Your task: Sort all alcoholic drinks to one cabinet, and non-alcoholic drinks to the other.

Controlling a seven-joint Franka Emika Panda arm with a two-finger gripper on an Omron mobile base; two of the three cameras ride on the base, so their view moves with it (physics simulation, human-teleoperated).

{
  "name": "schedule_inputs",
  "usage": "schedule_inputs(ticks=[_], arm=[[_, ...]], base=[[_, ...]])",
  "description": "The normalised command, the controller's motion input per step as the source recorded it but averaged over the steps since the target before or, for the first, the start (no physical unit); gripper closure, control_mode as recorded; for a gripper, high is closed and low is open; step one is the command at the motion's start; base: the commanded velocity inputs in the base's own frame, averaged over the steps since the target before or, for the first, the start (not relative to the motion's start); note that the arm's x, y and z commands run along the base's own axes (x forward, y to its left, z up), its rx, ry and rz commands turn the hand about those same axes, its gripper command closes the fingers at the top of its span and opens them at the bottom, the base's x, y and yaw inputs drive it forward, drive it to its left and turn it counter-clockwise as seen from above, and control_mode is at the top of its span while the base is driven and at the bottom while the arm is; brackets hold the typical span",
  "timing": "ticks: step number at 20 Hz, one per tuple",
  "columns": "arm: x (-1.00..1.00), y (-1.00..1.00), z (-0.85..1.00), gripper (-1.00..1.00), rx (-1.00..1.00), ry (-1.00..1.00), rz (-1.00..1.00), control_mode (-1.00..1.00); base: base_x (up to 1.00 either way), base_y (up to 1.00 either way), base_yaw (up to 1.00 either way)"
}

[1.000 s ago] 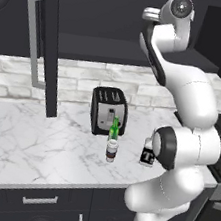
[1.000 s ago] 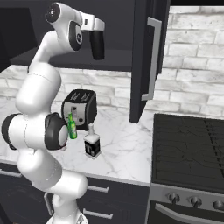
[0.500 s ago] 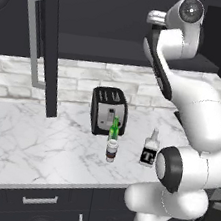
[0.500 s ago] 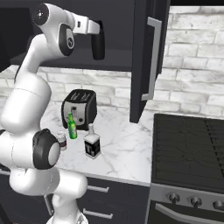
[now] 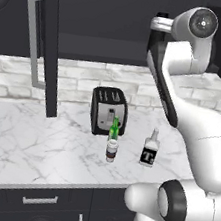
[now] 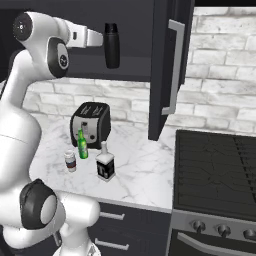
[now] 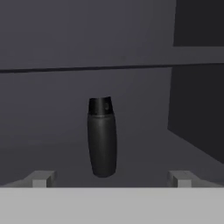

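Note:
The black flask (image 7: pixel 102 136) stands upright on the floor of the open dark wall cabinet (image 7: pixel 52 144), under its single shelf (image 7: pixel 65 69). My gripper (image 7: pixel 111 179) is open and holds nothing, its fingertips (image 7: pixel 41 178) spread wide just short of the flask (image 6: pixel 111 45). In the right base view the gripper (image 6: pixel 103 39) reaches into the cabinet beside the flask. On the counter stand the green beer bottle (image 5: pixel 114 129), the white coffee cup (image 5: pixel 111 149) in front of it, and the squat pale bottle (image 5: pixel 149 149) with a black label.
A black-and-silver toaster (image 5: pixel 108 110) stands behind the drinks on the marble counter (image 5: pixel 36 146). Open cabinet doors with silver bar handles hang at the left (image 5: pixel 34 37) and the right (image 6: pixel 174 67). A stove (image 6: pixel 215 165) adjoins the counter; drawers (image 5: pixel 40 201) lie below.
The arm's elbow and upper links have swung to a new pose. The hand has drawn back from the flask, which has stayed at about the same place in the cabinet.

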Motion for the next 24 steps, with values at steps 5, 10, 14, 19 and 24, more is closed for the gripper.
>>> schedule_inputs(ticks=[5,10,14,19,24], arm=[[-0.82,0.22,-0.04,-1.0,0.0,-0.03,0.02,-1.0],[-0.84,0.18,-0.17,-1.0,0.0,-0.01,0.03,-1.0],[-0.81,0.12,-0.25,-1.0,0.0,0.0,0.01,-1.0],[-0.85,0.1,-0.28,-1.0,0.0,0.0,0.03,-1.0],[-0.73,0.15,-0.31,-1.0,0.0,0.01,0.07,-1.0]], base=[[0.0,0.0,0.0],[0.0,0.0,0.0],[0.0,0.0,0.0],[0.0,0.0,0.0],[0.0,0.0,0.0]])
